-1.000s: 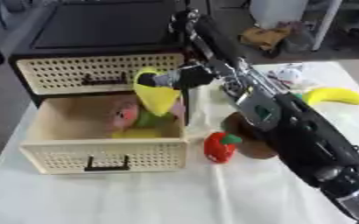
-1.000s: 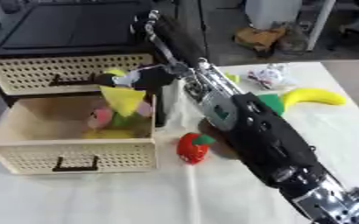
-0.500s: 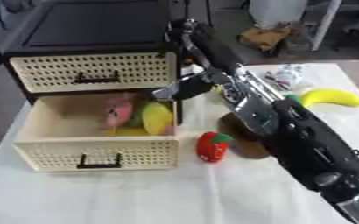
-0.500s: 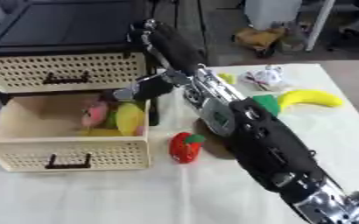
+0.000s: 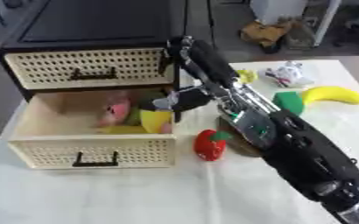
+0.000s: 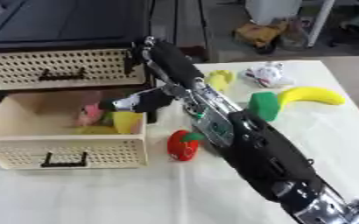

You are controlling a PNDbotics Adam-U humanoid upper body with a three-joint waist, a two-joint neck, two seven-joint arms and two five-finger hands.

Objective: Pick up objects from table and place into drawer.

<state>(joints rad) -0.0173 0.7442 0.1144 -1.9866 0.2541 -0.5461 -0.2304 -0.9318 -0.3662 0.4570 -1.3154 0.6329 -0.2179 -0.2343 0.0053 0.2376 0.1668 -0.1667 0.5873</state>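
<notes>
A tabletop [image 5: 98,192] covered with a white, lightly creased cloth is seen nearest the camera. The right arm, black with silver joints, enters from the lower right corner and runs diagonally up and to the left. Just beside it on the cloth, a red strawberry-shaped toy [image 5: 210,145] with a green cap is stood roughly upright, partly over a brown round piece [image 5: 240,146] that is mostly hidden by the arm. To the left, the open lower drawer [image 5: 90,151] of a cream cabinet is pulled out; its front is a perforated lattice panel with a dark bar handle. Inside the drawer, a yellow blocky object [image 5: 156,121] is stood against the right wall with its long axis near vertical, a pink soft item [image 5: 117,113] beside it and a flat yellow piece [image 5: 121,130] at the bottom. The right robot hand [image 5: 184,99] is positioned over the drawer's right rim, just above the yellow blocky object; whether its fingers are spread or closed cannot be told. Farther back, the closed upper drawer [image 5: 90,68] shows the same lattice. To the right, a green block [image 5: 288,102], a smooth yellow banana [image 5: 334,94] lying crosswise, a small yellow object [image 5: 245,76] and a white crumpled item [image 5: 287,75] are set apart on the cloth.
</notes>
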